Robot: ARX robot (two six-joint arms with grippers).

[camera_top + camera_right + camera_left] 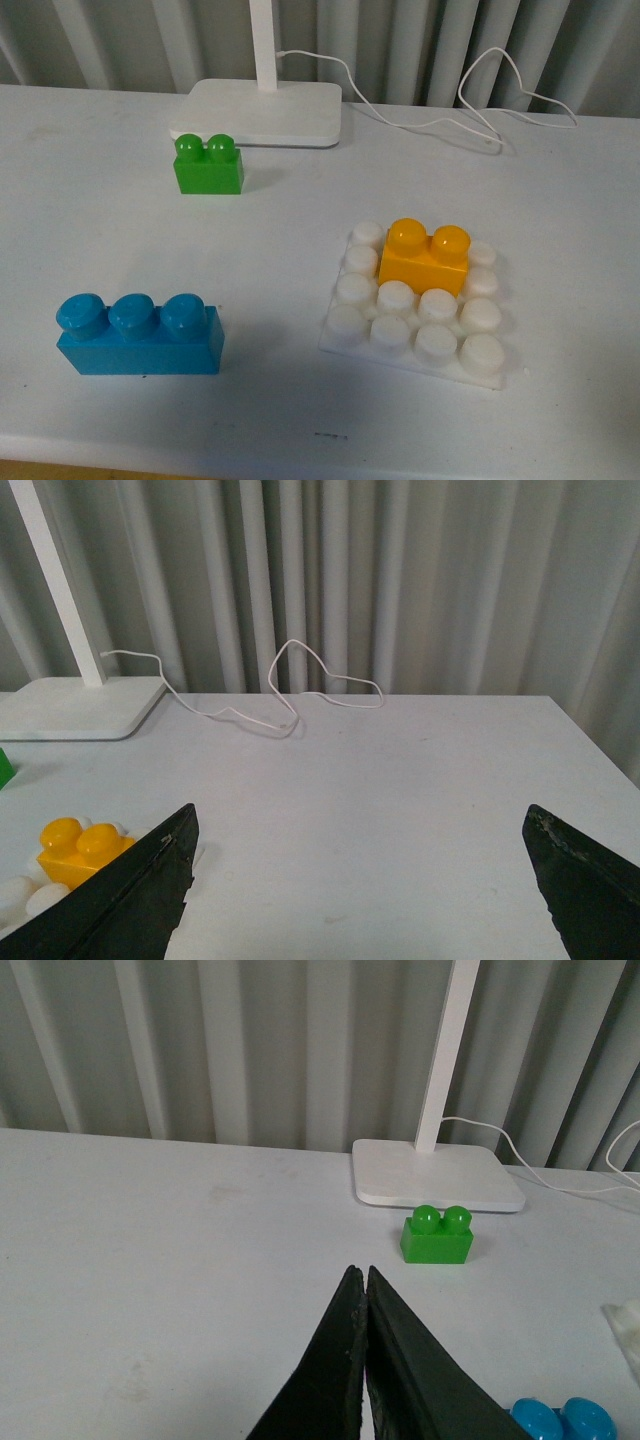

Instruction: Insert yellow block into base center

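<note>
The yellow block (424, 256) sits on the base (415, 305) near centre — apparently done; left claw (363, 1290) pressed together, right claw (360, 855) spread.

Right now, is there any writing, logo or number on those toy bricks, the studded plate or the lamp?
None can be read.
yellow block: plain.
base: plain.
green brick: plain.
blue brick: plain.
lamp foot: no label visible.

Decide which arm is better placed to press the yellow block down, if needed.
Right. The right claw is open beside the orange-yellow two-stud plastic brick on the white studded base plate; the left claw is shut, facing the green brick.
</note>
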